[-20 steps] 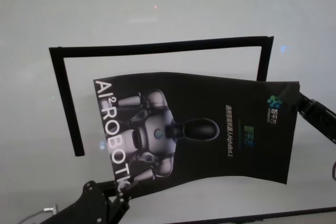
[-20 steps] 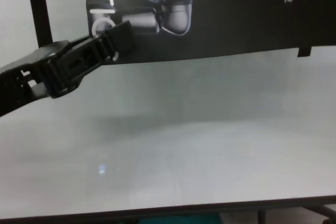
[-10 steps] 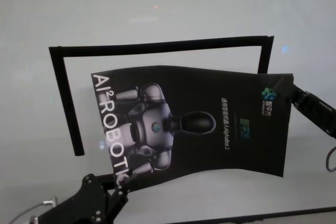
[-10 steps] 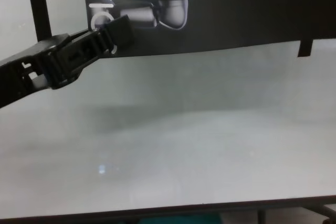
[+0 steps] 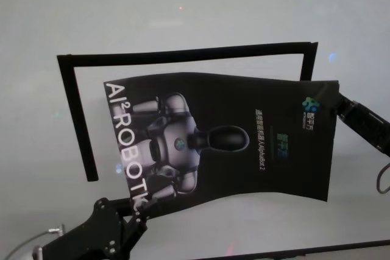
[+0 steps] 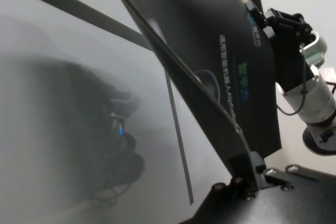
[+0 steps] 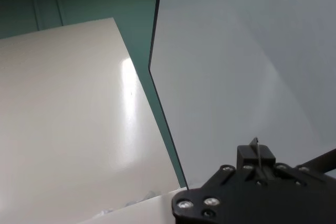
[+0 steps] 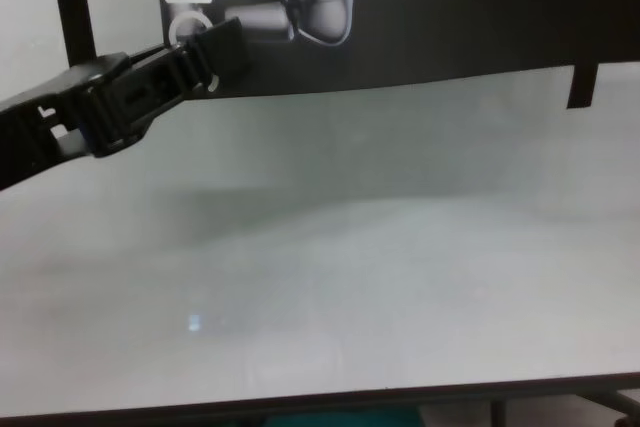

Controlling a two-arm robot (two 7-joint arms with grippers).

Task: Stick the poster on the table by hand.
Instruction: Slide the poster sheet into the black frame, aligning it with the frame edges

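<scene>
Poster [image 5: 244,132] held bowed above the white table [image 5: 183,10], overlapping the near part of a black tape outline [image 5: 183,54]. Left gripper [image 5: 139,209] clamped on the poster's near-left corner by the white letters; right gripper [image 5: 334,98] pinched on the far-right corner beside the small logo. Sheet sagging between both, edge seen lifted in the left wrist view.

Poster [image 5: 231,141] reads "AI²ROBOTIC" in big white letters along its left edge, small white "AlphaBot 2" vertically right of the printed robot beside Chinese characters too small to read, plus a green-blue logo at the far-right corner, wording illegible.
</scene>
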